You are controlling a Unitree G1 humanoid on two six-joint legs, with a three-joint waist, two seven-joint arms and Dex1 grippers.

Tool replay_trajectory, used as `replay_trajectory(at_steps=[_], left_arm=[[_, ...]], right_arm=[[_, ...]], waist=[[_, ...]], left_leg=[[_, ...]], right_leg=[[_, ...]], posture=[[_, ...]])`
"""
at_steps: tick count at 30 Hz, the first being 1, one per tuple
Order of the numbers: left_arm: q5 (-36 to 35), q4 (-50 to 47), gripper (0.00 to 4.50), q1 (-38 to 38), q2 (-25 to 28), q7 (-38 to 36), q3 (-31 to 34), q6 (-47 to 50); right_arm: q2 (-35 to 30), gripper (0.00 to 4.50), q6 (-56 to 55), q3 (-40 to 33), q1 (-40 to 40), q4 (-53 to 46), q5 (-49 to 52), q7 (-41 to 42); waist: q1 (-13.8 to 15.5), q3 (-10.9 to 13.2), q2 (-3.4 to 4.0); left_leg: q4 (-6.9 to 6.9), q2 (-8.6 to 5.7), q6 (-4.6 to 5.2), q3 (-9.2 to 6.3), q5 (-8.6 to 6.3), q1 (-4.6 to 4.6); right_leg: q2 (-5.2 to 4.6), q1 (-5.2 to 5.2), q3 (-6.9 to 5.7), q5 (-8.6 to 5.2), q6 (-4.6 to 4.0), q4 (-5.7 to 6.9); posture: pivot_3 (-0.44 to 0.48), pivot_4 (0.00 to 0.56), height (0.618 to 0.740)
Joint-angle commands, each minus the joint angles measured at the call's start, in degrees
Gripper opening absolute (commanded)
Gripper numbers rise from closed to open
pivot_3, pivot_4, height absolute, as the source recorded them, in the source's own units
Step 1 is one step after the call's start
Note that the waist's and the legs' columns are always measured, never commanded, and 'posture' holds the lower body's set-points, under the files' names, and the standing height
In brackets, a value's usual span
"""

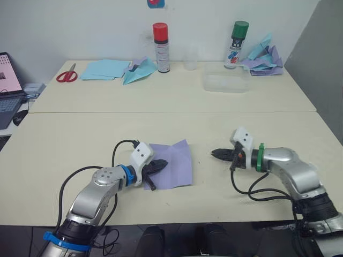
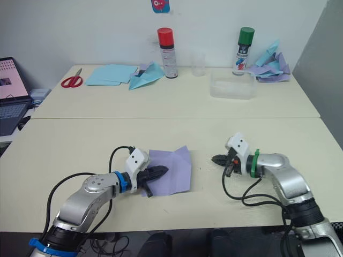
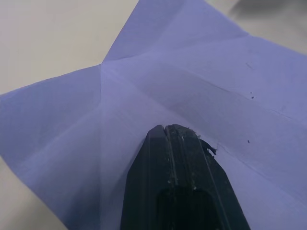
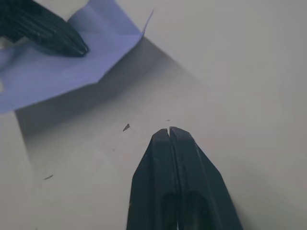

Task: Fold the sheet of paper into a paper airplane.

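Paper (image 1: 174, 163) lay creased on my desk (image 1: 80, 134); my clenched left end effector (image 1: 161, 164) pressed on it, the clenched right end effector (image 1: 215, 153) near its right edge.

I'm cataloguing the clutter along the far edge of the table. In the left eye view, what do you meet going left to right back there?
Scissors → pale blue sheets → pale blue paper plane → red-capped spray can → clear cup → green-capped spray can → heap of paper planes.

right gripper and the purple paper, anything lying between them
Nothing of note: bare table separates the shut right gripper from the purple paper, apart from tiny dark specks in the right wrist view.
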Motion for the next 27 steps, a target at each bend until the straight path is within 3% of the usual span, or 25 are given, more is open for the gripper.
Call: replay_trajectory(at_steps=[1,12,21,27], left_arm=[[1.58,2.44,0.0,1.26,-0.29,0.03,-1.51,0.89],[1.41,3.0,0.0,2.04,-1.14,0.39,-1.72,1.61],[-0.6,1.5,0.0,2.62,-1.41,1.17,1.65,4.4],[-3.86,-3.46,0.0,4.44,2.55,1.56,6.58,12.92]], right_arm=[[2.04,0.07,-2.88,2.44,-1.67,0.43,-2.22,0.1],[15.47,0.07,2.49,2.02,-5.53,0.32,4.96,-0.11],[21.48,0.07,-3.12,5.61,-8.84,9.38,0.08,-1.57],[25.13,0.07,-8.49,6.76,-10.84,17.39,-4.24,-3.89]], waist=[[0.03,-0.01,0.01],[0.07,-0.11,0.0],[-0.08,-0.29,0.0],[-0.93,-0.32,-0.07]], left_leg=[[0.0,0.0,0.0,-0.01,0.0,0.0],[0.0,0.0,0.0,-0.08,0.0,0.02],[-0.02,0.02,0.0,-0.09,0.0,0.05],[-0.08,0.1,0.0,-0.09,0.0,0.05]], right_leg=[[0.0,0.0,0.0,0.0,0.0,0.0],[0.0,0.04,-0.03,0.01,0.0,0.01],[0.03,0.04,-0.03,0.01,0.0,0.02],[0.12,-0.02,0.02,0.0,-0.02,0.01]], posture=[[0.0,0.15,0.74],[0.0,0.15,0.74],[0.0,0.15,0.74],[0.0,0.15,0.74]])
